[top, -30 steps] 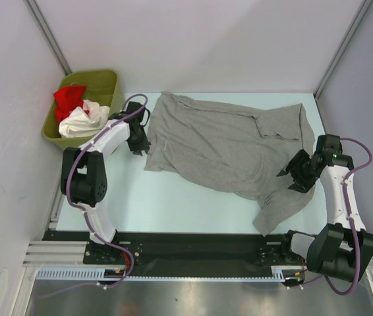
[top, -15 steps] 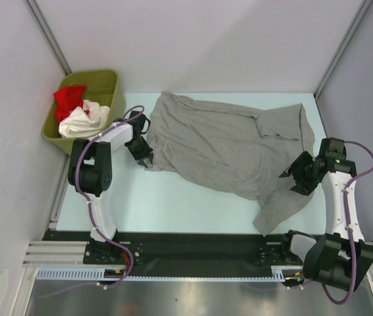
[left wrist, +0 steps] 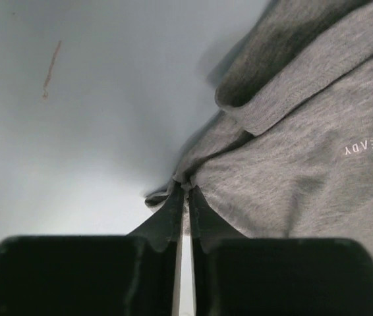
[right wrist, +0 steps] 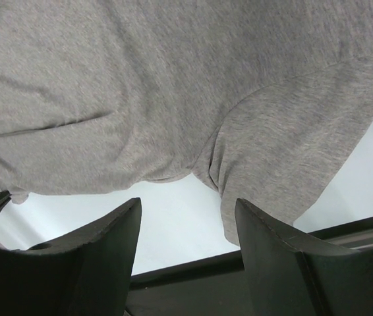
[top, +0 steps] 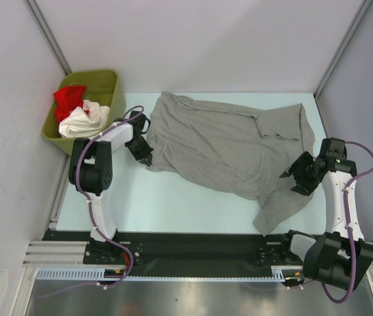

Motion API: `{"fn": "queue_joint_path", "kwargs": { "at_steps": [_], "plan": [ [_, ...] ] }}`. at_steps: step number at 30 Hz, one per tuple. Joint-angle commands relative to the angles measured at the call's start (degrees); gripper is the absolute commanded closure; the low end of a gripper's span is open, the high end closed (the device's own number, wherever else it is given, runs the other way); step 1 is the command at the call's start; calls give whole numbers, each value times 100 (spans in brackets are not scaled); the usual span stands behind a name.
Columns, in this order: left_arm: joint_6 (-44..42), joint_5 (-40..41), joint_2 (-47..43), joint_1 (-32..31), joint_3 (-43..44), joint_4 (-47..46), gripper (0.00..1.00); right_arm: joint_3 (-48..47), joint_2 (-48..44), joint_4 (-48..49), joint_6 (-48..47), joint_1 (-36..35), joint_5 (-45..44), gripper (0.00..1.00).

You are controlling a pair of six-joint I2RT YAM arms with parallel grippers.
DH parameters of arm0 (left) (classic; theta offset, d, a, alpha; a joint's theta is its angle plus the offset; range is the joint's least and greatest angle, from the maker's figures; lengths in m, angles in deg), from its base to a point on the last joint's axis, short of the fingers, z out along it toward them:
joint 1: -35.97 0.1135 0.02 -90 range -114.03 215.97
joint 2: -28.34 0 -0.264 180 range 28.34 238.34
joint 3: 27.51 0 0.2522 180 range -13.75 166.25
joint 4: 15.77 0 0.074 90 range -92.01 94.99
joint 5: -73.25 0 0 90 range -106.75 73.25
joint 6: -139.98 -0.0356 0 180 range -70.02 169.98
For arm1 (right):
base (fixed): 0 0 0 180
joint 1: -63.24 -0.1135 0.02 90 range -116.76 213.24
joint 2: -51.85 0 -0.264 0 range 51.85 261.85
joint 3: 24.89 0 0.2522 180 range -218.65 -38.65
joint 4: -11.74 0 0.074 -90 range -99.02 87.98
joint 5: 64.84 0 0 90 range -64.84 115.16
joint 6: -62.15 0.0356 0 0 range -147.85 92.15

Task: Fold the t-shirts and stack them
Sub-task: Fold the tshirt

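Grey t-shirt (top: 226, 145) edge clamped in left hand (left wrist: 186, 189), right hand (right wrist: 186, 205) spread wide, empty.

Table (top: 173, 204): pale blue top, softly lit.
Walls (top: 206, 39): plain white, behind and beside the table.
Posts (top: 47, 36): grey metal, at its far corners.

Lettering (left wrist: 371, 146) on the grey t-shirt (left wrist: 285, 184) runs off-frame.

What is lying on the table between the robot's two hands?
The grey t-shirt, spread out, fills that stretch in the top view; the left hand pinches its corner, the right hand is open.
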Motion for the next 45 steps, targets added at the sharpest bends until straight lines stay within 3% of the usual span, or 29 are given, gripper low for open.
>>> {"fn": "queue_joint_path", "kwargs": {
  "at_steps": [1, 2, 7, 14, 16, 20, 30, 39, 45],
  "plan": [
    [-69, 271, 72, 22, 95, -45, 94, -89, 65, -15, -28, 83, -74, 36],
    [-148, 369, -16, 22, 42, -45, 100, -80, 91, -33, 16, 135, -101, 36],
    [-394, 677, -605, 22, -125, 140, 100, -106, 372, -331, 95, 329, -619, 37],
    [-685, 747, -1747, -5, -792, 210, 100, -159, 698, -446, -36, 1075, -1305, 55],
    [-693, 835, -1898, -5, -872, 184, 100, -63, 812, -428, -212, 1242, -1402, 55],
    [-930, 932, -1784, -5, -767, 166, 100, -1, 996, -359, -441, 1313, -1620, 44],
    [-1194, 1187, -1872, 197, -1110, 237, 100, 271, 1761, 213, -72, 1559, -1929, 34],
    [-1414, 1073, -1723, 277, -1286, 149, 99, 491, 2218, 1056, -169, 1657, -1499, 42],
    [-1335, 1003, -1599, 329, -1452, 114, 82, 491, 2315, 1162, -133, 1419, -1499, 46]
  ]
}}
